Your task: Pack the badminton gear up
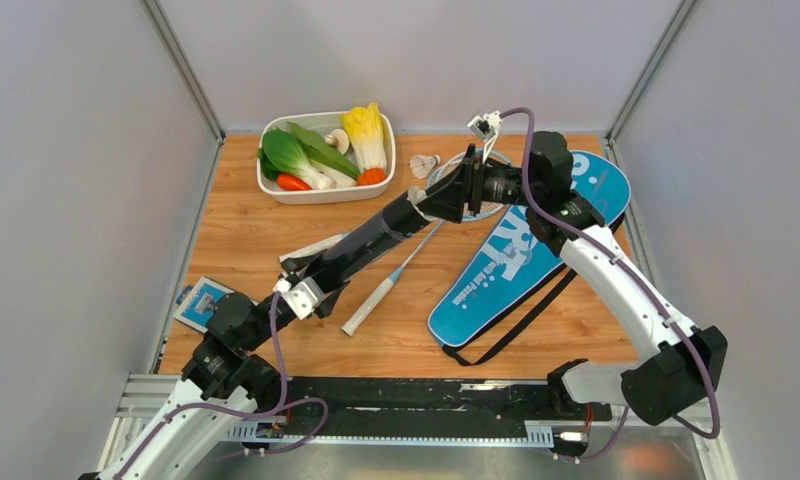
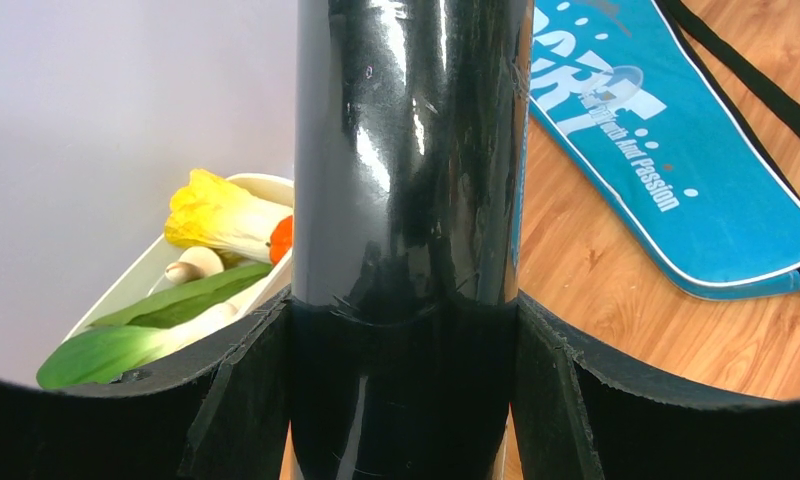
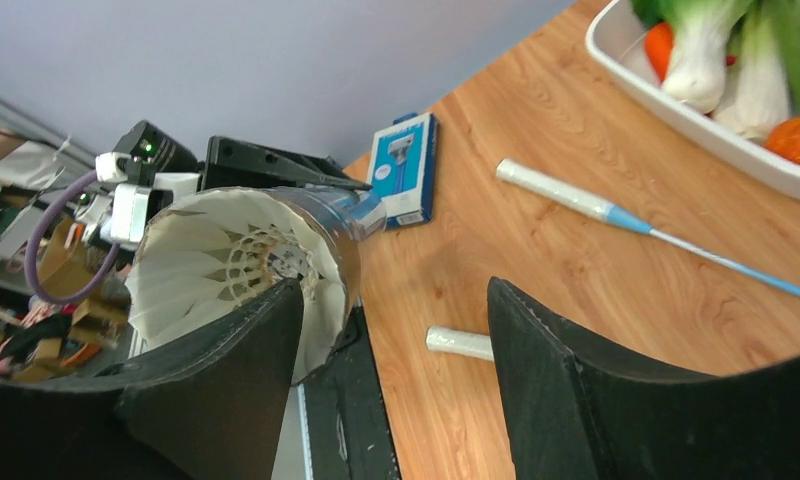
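The long black tube (image 1: 386, 230) is held off the wooden table (image 1: 256, 230), slanted from the left arm towards the table's middle; its glossy wall is clamped between the fingers of the left gripper (image 1: 321, 280), which press on both sides in the left wrist view. The tube's open mouth is faced by the right gripper (image 3: 394, 290), whose jaws are spread with nothing between them. A white feather shuttlecock (image 3: 226, 260) is seated inside the mouth, its skirt outward. A second shuttlecock (image 1: 424, 163) is found on the table beside the white tray of toy vegetables (image 1: 276, 188).

One light-blue racket (image 1: 391, 280) is laid on the table beneath the tube, white handle towards the arms; a second white handle (image 1: 311, 245) is seen just left of the tube. The blue racket-shaped "SPORT" cover (image 1: 516, 260) is laid flat to the right, white-edged, its black strap (image 1: 506, 335) looped at the near side. A small blue-and-white box (image 1: 204, 303) is placed at the left edge.
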Robot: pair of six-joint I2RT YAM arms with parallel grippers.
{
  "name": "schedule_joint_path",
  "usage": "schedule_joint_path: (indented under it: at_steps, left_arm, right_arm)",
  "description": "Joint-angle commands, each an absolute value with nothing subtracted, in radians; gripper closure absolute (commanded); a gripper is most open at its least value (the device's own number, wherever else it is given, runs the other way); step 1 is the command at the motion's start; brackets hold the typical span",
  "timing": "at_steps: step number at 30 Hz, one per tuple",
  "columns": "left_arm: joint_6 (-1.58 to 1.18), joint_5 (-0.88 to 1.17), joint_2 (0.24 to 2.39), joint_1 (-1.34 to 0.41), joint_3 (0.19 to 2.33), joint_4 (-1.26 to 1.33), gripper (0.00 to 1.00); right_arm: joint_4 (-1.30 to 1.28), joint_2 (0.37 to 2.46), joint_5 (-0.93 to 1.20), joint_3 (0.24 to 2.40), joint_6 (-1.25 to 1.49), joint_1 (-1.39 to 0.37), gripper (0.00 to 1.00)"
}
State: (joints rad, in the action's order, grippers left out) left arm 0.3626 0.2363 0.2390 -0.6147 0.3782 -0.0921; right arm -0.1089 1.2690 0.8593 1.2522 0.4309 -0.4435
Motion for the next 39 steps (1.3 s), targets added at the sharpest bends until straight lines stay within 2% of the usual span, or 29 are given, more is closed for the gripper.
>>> schedule_joint_path:
  at_steps: [1, 9, 18, 27, 39]
  left_arm:
    - [0.358, 0.262, 0.236, -0.615, 0.385, -0.006, 0.62]
    - [0.355, 0.267, 0.255, -0.616, 0.389, -0.006, 0.62]
    - [0.357, 0.263, 0.260, -0.615, 0.392, -0.006, 0.62]
    - [0.356, 0.265, 0.254, -0.615, 0.392, -0.008, 0.62]
    - [0.363, 0.129, 0.246, -0.616, 0.402, -0.023, 0.62]
  right_arm:
    - [-0.101, 1.315, 1.042, 1.304, 0.374, -0.443, 0.30]
    - [-0.115, 1.368, 1.046, 1.298, 0.356, -0.444, 0.32]
    - [-0.139, 1.429, 0.998, 1.332, 0.356, -0.489, 0.31]
    - [-0.164, 1.455, 0.954, 1.355, 0.343, -0.520, 0.36]
    - [-0.158, 1.284, 0.688, 1.380, 0.353, -0.424, 0.23]
